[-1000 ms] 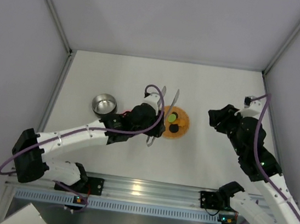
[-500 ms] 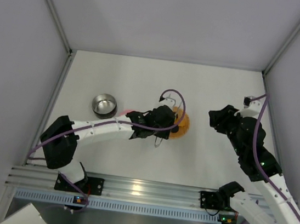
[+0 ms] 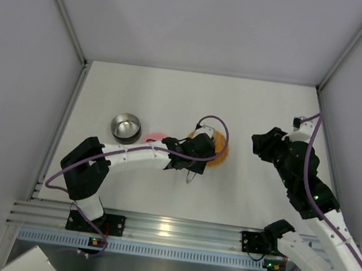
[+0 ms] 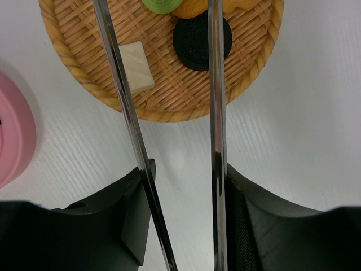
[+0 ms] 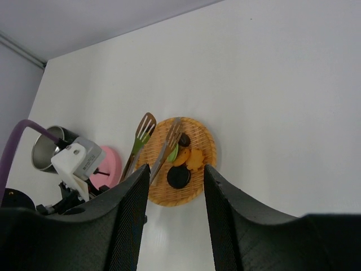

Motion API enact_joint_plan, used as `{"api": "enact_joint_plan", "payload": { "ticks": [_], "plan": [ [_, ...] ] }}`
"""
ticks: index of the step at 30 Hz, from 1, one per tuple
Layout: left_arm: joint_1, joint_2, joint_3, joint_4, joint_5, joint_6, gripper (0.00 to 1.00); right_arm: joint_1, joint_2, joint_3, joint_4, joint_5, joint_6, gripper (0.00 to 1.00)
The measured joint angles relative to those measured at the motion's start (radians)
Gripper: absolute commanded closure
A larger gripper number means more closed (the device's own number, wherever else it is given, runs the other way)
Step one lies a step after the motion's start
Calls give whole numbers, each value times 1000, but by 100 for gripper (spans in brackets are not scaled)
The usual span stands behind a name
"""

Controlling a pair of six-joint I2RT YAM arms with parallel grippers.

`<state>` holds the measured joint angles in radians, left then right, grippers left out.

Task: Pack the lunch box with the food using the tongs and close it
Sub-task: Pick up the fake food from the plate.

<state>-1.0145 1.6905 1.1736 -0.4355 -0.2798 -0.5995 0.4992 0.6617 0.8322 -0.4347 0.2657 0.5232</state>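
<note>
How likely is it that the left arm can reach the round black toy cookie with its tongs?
Probably yes: the left gripper holds the slim silver metal tongs spread over the orange woven plate, one arm across the round black toy cookie.

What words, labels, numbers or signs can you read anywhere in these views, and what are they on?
No readable text in any view.
Black round food piece: raised pattern on its face, too blurred to read.
Pink lid: a dark mark, too small to tell whether it is lettering.
</note>
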Motion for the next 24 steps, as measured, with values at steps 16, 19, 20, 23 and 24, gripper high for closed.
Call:
{"api": "enact_joint_plan", "payload": {
  "ticks": [16,19,20,23,24],
  "plan": [
    [-18,25,1,-41,3,-17,49,0,7,-1,0,1,0,59],
    [-22,25,1,-48,5,-23,49,0,10,-1,0,2,0,59],
    [-24,25,1,-50,7,-24,49,0,11,-1,0,2,0,59],
    [-27,25,1,-55,10,-27,51,0,11,-1,0,2,0,61],
    [-28,25,1,-56,11,-27,52,0,11,-1,0,2,0,61]
  ]
}}
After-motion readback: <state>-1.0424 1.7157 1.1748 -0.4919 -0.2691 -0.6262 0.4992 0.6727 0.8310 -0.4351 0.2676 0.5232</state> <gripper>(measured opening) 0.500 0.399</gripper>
